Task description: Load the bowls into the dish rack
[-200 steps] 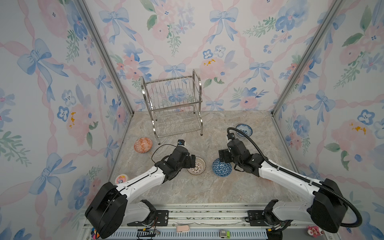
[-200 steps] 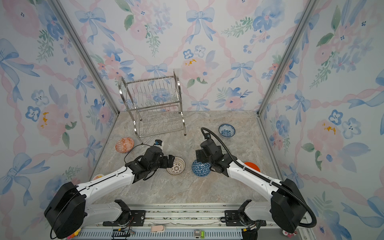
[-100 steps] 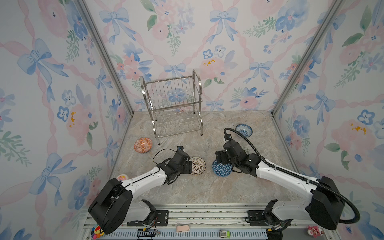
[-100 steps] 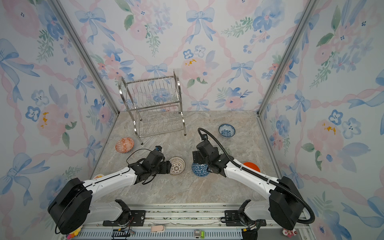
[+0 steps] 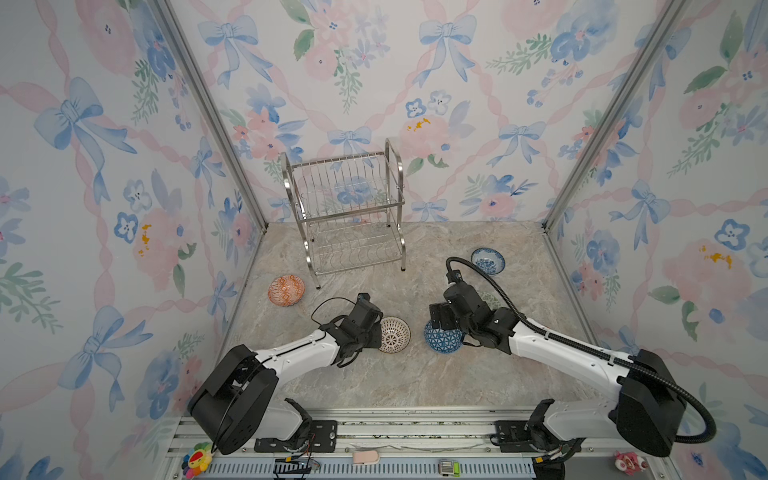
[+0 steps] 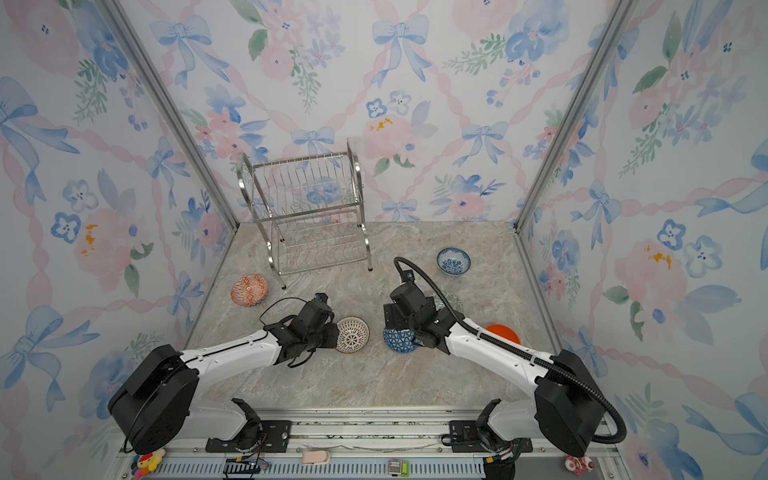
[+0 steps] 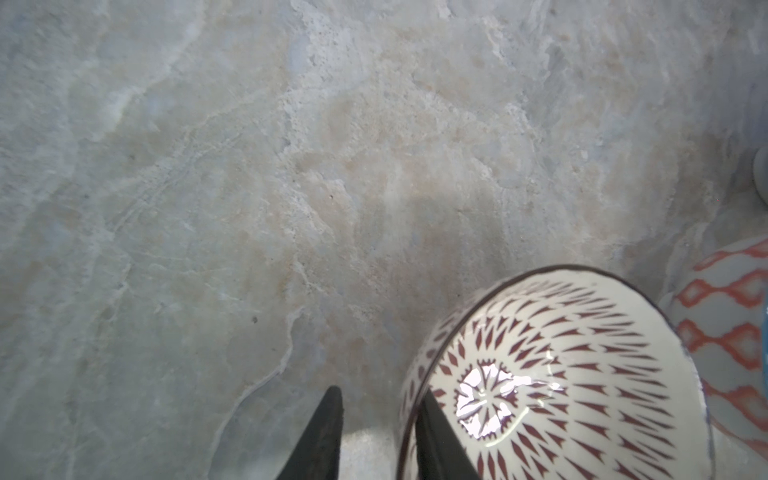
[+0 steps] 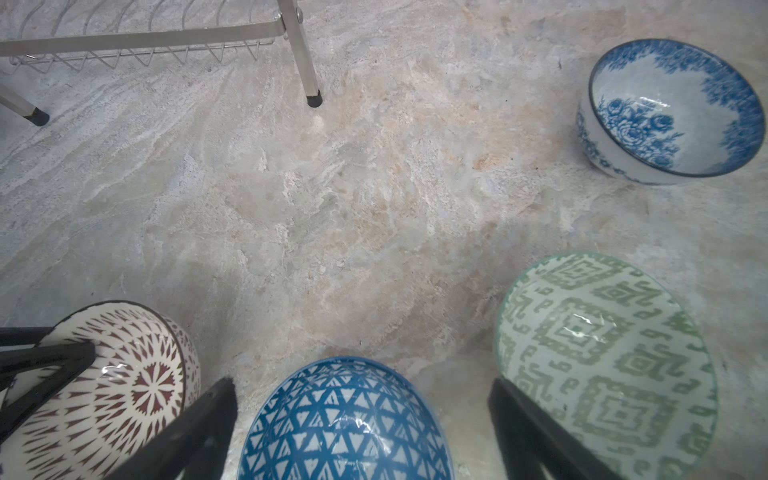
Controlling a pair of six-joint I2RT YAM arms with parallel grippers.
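A white bowl with dark lattice (image 5: 395, 335) (image 7: 561, 374) stands upright at the middle front. My left gripper (image 5: 379, 335) (image 7: 376, 399) straddles its rim: one finger sits inside the bowl, the other just outside, with a narrow gap of table showing. My right gripper (image 5: 440, 328) (image 8: 361, 385) hangs open over a blue triangle-patterned bowl (image 5: 444, 338) (image 8: 345, 419), a finger on either side and clear of it. The empty dish rack (image 5: 353, 216) stands at the back. An orange-red bowl (image 5: 286, 291), a blue-white floral bowl (image 5: 488, 261), a grey-green bowl (image 8: 602, 357) and a plain orange bowl (image 6: 503, 333) lie about.
Flowered walls close in the marble table (image 5: 395, 386) on three sides. A metal rail (image 5: 395, 428) carrying both arm bases runs along the front, with small colourful toys (image 5: 197, 455) at its corners. The rack's legs (image 8: 309, 83) stand just beyond the middle bowls.
The left gripper came down to the lattice bowl and narrowed its jaws round the rim; the bowl still sits upright. The right gripper sank lower over the blue bowl, jaws unchanged.
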